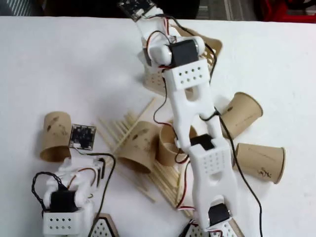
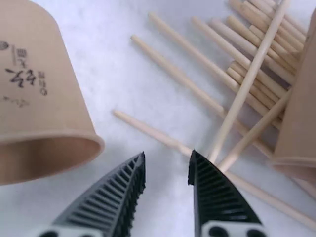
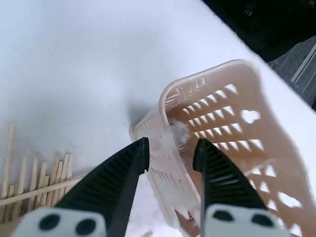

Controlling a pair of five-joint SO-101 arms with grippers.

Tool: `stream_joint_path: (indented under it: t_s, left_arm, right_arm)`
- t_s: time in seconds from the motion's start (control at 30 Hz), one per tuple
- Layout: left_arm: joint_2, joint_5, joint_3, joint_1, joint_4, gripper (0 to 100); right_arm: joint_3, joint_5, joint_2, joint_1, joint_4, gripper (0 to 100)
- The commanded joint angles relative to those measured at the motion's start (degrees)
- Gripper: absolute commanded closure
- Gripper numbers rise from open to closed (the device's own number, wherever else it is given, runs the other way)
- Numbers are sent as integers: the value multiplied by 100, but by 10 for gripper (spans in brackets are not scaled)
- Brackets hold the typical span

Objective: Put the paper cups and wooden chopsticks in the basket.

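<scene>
the right gripper (image 3: 173, 147), fingers apart, straddles the rim of the basket (image 3: 237, 123); a push from here may tip or shove the light basket. the left gripper (image 2: 167, 157), also open and empty, hangs over crossed chopsticks (image 2: 222, 74) beside a lying paper cup (image 2: 39, 108); closing may scatter the sticks or roll the cup.

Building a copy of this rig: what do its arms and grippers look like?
The left arm and right arm have white shells with grids of holes, black motors, and black and red cables. The left gripper and right gripper have black, ridged, pointed fingers.
</scene>
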Motion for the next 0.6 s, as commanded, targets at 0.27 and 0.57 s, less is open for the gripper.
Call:
stream_joint_path:
  t_s: [0.27, 0.57]
  left_arm:
    - [-22, 26, -26, -22, 53, 842]
    - [-22, 26, -26, -22, 53, 842]
  right_arm:
    - [-237, 633, 101, -57, 92, 973]
    - [-176, 1222, -251, -136, 655, 980]
